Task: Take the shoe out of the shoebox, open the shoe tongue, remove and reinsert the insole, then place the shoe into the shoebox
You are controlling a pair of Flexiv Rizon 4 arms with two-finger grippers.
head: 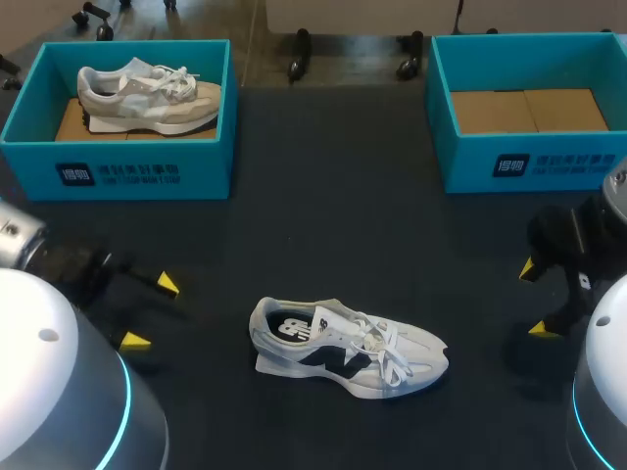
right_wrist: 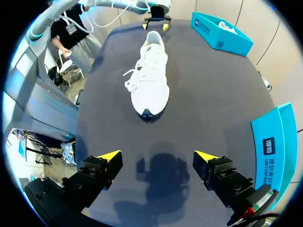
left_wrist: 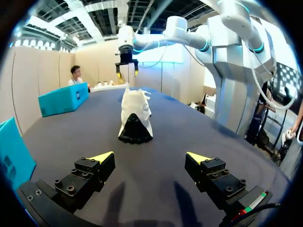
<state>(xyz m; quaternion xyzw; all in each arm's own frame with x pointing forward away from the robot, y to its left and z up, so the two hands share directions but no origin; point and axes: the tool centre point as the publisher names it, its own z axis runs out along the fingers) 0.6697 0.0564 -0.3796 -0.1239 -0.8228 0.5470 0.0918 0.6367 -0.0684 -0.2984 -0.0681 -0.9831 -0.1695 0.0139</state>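
Your left gripper and right gripper are both wide open, empty — I'd hold the shoe down with left, then ease the tongue up with right.

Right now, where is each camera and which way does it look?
Head view: on the robot's head, looking down on the table; both arms enter from the lower corners, open left pincer and right pincer flanking the shoe.
Left wrist view: on the left wrist, looking past its left pincer at the shoe, heel first; right pincer beyond.
Right wrist view: on the right wrist, looking past its right pincer at the shoe, toe first; left pincer beyond.
Shared: both wrist views see the shoe from opposite ends.
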